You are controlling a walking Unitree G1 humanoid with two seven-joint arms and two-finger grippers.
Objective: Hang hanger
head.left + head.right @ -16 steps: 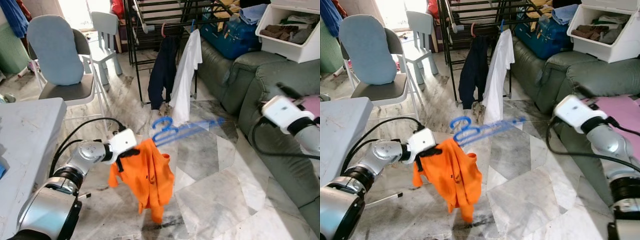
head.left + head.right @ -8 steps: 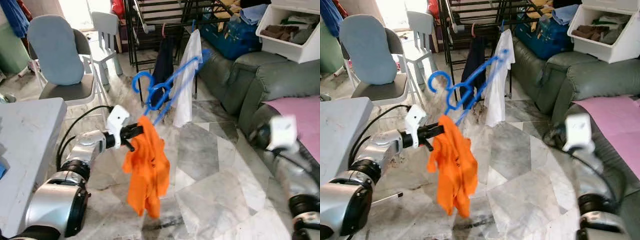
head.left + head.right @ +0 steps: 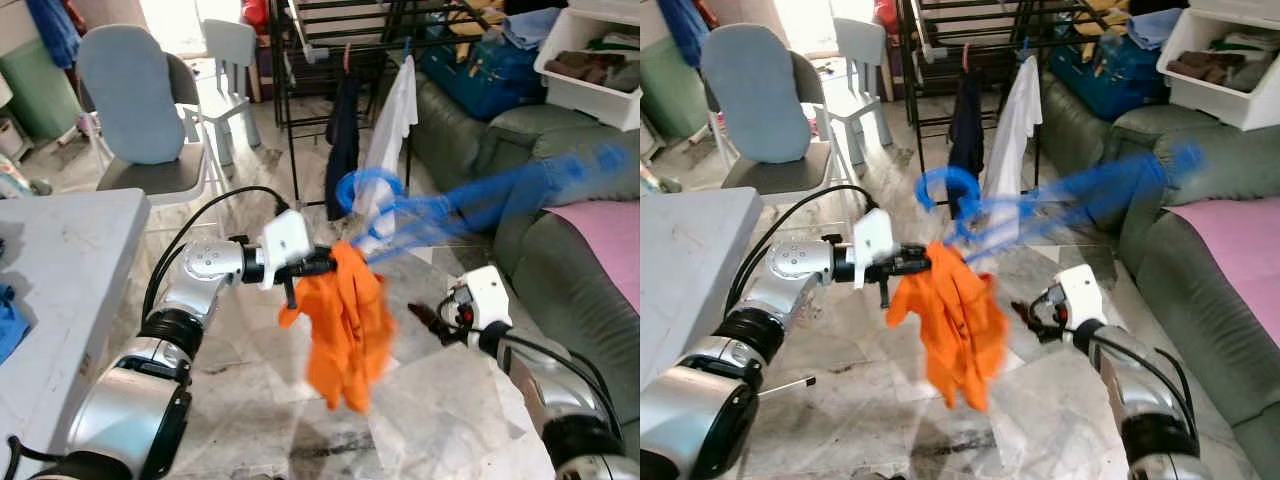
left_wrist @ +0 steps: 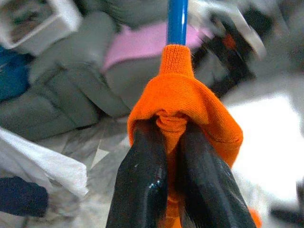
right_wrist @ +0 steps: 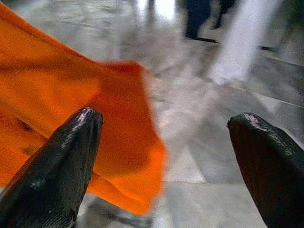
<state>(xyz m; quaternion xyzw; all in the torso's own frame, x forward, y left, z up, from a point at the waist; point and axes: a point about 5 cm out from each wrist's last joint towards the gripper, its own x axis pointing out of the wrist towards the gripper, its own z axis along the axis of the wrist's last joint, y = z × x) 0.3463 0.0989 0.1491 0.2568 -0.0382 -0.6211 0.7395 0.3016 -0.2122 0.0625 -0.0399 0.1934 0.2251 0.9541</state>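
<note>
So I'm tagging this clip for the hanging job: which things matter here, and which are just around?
Part of the job:
blue hanger
orange shirt on it
left gripper, clamped on the shirt
right gripper, open beside the shirt
black drying rack

Just around:
white shirt
navy garment
grey sofa
folding chair

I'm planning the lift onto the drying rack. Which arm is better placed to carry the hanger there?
Left. The left gripper is shut on the orange shirt draped on the blue hanger, which points toward the sofa. The right gripper is open, lower, holding nothing.
</note>
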